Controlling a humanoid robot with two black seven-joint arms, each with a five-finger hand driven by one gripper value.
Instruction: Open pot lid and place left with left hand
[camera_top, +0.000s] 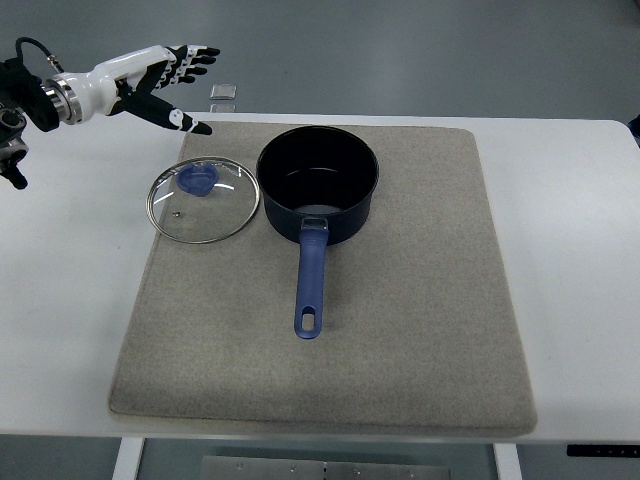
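On mat (400, 330), lid (203, 200) lies left of pot (318, 185); left hand (160, 75) above, fingers (195, 54) spread, empty.

left hand (160, 75): white shell, black fingertips and joints
wrist: silver metal ring, left of the pot lid (204, 199)
forearm: black, thin dark cable looping, possibly a connector

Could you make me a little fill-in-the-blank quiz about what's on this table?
1. The round glass lid with a blue knob lies to the ___ of the dark blue saucepan.
2. Both rest on a grey felt ___.
3. The white-and-black left hand holds ___.

Answers: left; mat; nothing
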